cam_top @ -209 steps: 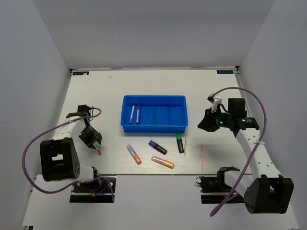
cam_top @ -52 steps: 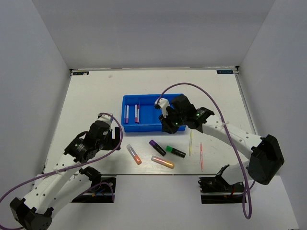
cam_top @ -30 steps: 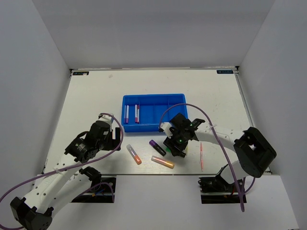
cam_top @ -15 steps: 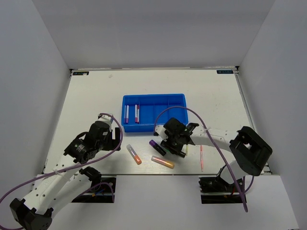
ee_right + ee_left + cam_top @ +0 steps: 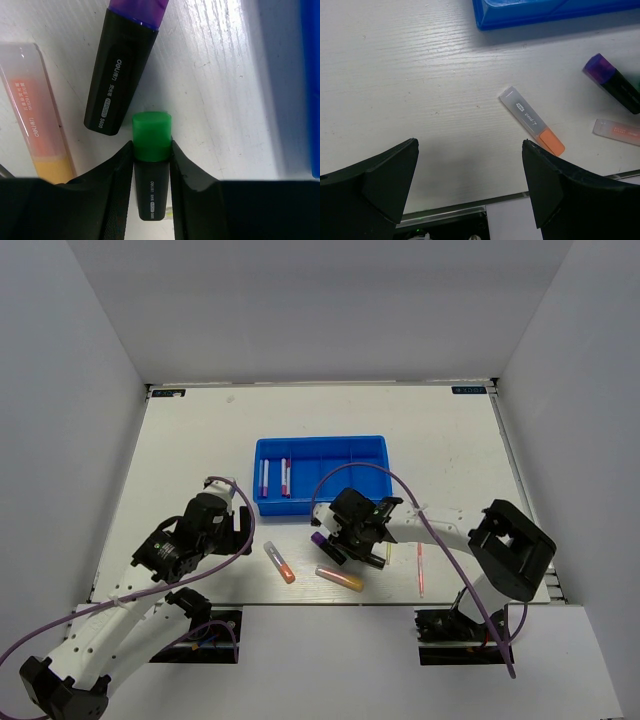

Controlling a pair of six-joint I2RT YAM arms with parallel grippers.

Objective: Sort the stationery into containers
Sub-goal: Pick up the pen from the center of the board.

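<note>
Right gripper (image 5: pixel 151 167): I see jaws clamped on green highlighter (image 5: pixel 151 135), its tail in full view, just before blue tray (image 5: pixel 310 75) | purple highlighter (image 5: pixel 125 65): likewise near tray | left gripper (image 5: pixel 470 170): jaws spread wide, empty.

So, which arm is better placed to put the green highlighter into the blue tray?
Right. The right gripper has a finger against each side of the green highlighter, close to the blue tray. The left gripper stands open above the table, near the orange highlighter.
</note>
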